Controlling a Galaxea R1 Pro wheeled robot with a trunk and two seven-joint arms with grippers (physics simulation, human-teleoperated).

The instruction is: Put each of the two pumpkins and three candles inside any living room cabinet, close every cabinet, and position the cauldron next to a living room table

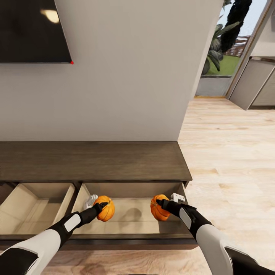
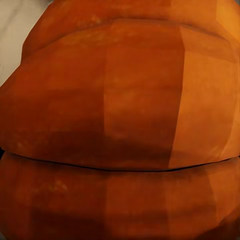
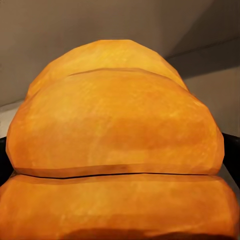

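The long dark brown cabinet (image 1: 91, 160) stands against the wall with two drawers pulled out, pale inside. Over the right drawer (image 1: 130, 217) my left gripper (image 1: 100, 208) is shut on one orange pumpkin (image 1: 105, 208), whose ribbed skin (image 2: 120, 125) is pressed close to the left wrist camera. My right gripper (image 1: 162, 205) is shut on the other pumpkin (image 1: 158, 208) above the same drawer's right end; its orange ribs (image 3: 115, 145) loom large in the right wrist view. Both pumpkins cast shadows on the drawer floor.
The left drawer (image 1: 34, 210) is open too. A dark TV screen (image 1: 32, 30) hangs on the wall above the cabinet. Pale wood floor (image 1: 229, 152) stretches right toward a glass door with plants (image 1: 225, 42) and a grey cupboard (image 1: 258, 84).
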